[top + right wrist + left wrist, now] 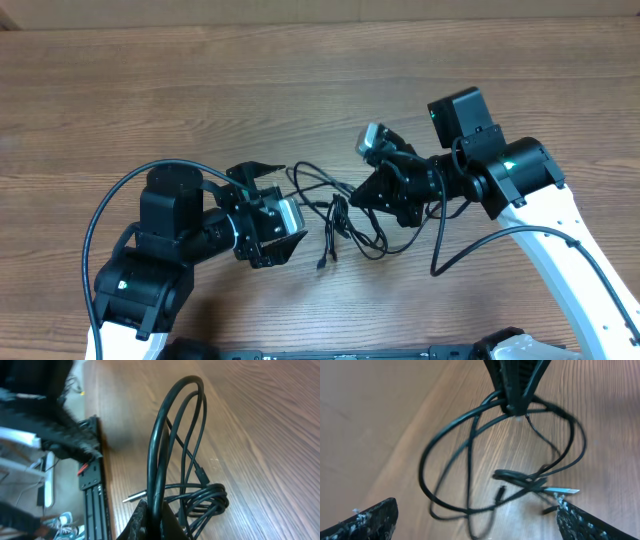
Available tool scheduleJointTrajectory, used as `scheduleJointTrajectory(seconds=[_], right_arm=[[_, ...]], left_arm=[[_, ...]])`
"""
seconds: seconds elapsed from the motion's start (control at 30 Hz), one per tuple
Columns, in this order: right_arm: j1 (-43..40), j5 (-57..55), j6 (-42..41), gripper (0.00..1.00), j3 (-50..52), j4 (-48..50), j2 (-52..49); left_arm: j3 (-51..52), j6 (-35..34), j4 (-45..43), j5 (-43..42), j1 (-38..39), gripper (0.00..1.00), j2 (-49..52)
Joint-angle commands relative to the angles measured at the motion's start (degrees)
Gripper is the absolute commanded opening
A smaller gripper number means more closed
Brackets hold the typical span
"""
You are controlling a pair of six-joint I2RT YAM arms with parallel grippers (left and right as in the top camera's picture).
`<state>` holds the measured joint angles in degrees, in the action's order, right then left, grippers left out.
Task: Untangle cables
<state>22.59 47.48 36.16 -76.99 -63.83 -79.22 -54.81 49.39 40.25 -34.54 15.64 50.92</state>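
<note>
The right end effector pinched the cables; the left end effector gaped empty. A lone tug risked tightening the tangle.

We are looking at a brown wooden table, its grain running along its length. The thin black cables are hanging above it in a loose tangle, the loops held up off the wood. A silvery plug end is hanging above the surface.
</note>
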Motion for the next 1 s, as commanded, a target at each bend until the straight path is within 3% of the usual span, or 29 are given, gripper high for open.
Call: scheduleJointTrajectory(seconds=[0.0, 0.33, 0.53, 0.83, 0.97], right_arm=[[-0.15, 5.6, 6.01, 0.04, -1.95, -0.57, 1.86], [-0.15, 14.1, 11.98, 0.04, -1.95, -1.25, 1.86], [-0.11, 16.28, 12.13, 0.04, -1.95, -1.07, 1.86], [-0.11, 16.7, 12.13, 0.04, -1.95, -1.05, 1.86], [-0.11, 16.68, 12.13, 0.04, -1.95, -1.03, 1.86]], left_arm=[[-1.25, 9.03, -0.31, -1.07, -0.24, 1.0, 0.02], [-1.22, 9.07, -0.33, -2.73, -0.24, 1.0, 2.27], [-1.22, 9.11, -0.35, -11.3, -0.24, 1.0, 4.22], [-1.22, 7.98, 0.81, -12.24, -0.24, 1.0, 7.58], [-1.22, 8.0, 0.9, -13.75, -0.24, 0.9, 7.96]])
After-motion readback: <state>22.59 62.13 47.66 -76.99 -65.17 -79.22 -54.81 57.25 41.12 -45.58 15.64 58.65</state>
